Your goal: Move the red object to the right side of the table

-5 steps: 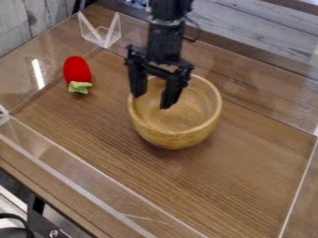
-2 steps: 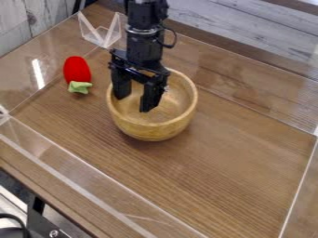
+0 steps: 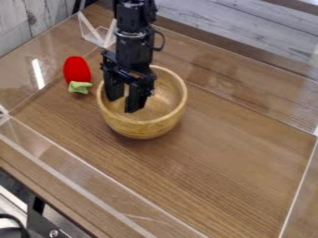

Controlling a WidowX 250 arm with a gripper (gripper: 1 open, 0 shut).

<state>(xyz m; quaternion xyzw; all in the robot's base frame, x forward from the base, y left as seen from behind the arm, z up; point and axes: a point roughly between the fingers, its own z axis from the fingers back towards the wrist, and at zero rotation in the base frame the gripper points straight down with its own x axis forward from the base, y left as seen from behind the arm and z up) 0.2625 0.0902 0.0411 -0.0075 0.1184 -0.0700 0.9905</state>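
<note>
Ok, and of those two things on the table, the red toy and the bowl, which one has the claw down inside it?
The round tan bowl; the red toy sits beside it, away from the claw.

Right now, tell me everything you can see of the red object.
The red object is small, oval and smooth, red over most of its body, with a pale green end pointing toward the camera. It lies on the brown table, left of the wooden bowl in the picture. The gripper is over the bowl, not on it.

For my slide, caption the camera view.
Gripper over the wooden bowl, red toy beside it.
</note>
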